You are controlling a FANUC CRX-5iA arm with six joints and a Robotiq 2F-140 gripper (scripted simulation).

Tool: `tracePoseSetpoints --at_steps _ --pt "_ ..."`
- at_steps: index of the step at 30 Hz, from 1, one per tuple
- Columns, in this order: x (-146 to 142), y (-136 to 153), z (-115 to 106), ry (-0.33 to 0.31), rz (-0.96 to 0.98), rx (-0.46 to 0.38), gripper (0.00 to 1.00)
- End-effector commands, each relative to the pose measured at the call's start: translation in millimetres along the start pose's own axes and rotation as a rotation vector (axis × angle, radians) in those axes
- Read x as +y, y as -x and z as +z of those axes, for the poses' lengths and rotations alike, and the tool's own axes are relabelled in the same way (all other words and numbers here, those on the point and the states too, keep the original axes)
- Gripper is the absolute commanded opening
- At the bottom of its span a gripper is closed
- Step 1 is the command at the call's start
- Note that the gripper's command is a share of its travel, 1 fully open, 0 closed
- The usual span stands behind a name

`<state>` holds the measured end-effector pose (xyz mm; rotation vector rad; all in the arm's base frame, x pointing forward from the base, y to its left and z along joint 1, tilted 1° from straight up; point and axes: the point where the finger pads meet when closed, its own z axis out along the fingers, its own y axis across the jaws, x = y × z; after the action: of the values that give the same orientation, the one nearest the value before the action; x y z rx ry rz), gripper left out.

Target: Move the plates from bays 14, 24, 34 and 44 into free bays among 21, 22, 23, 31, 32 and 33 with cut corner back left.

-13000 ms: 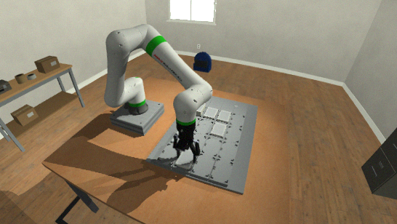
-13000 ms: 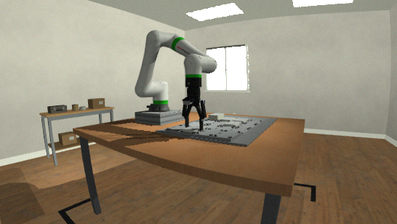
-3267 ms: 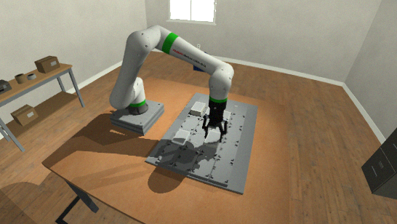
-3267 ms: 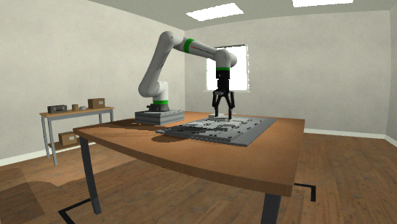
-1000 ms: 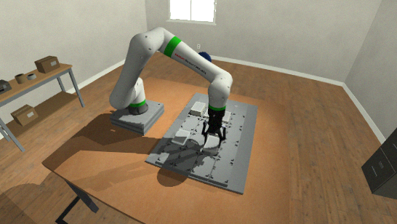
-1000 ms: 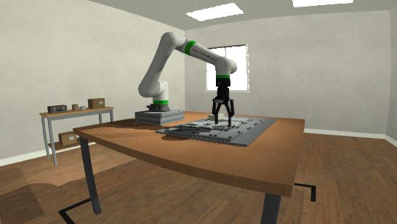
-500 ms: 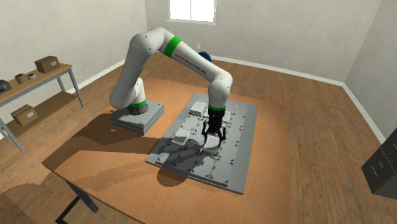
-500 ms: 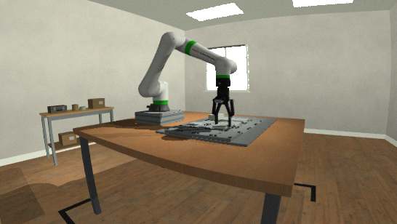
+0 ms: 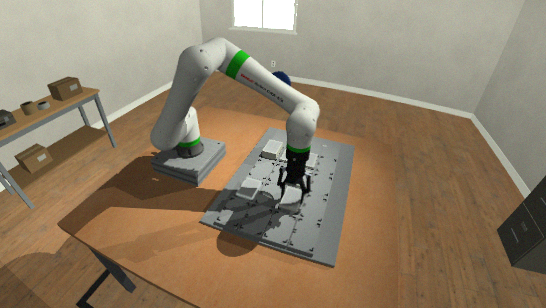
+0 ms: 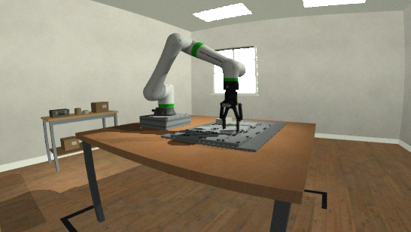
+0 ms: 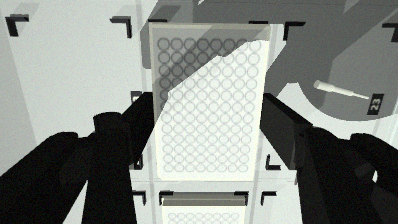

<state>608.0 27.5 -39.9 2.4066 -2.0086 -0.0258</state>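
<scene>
Wrist: plate (image 11: 210,105) between bay corner pieces (image 11: 122,24)

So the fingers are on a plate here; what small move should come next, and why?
Probably a short straight lift. The gripper is shut on the sealed plate, its fingers against the long sides, and black corner pieces ring the bay, so sliding sideways could snag it.

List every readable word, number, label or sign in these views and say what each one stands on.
"23": white digits on a small black tag on the grey deck, wrist view.
Red and dark lettering on the white robot arm's forearm: too blurred to read.
Pale labels on the brown cardboard boxes: too small to read.
</scene>
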Motion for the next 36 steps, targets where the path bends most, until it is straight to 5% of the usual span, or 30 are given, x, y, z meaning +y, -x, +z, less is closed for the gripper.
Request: tracePoseSetpoints --at_steps 1,36 --pt "-0.8 -0.2 0.0 -0.002 0.000 0.000 0.10" --pt "-0.8 -0.1 6.6 -0.002 0.000 0.000 0.10"
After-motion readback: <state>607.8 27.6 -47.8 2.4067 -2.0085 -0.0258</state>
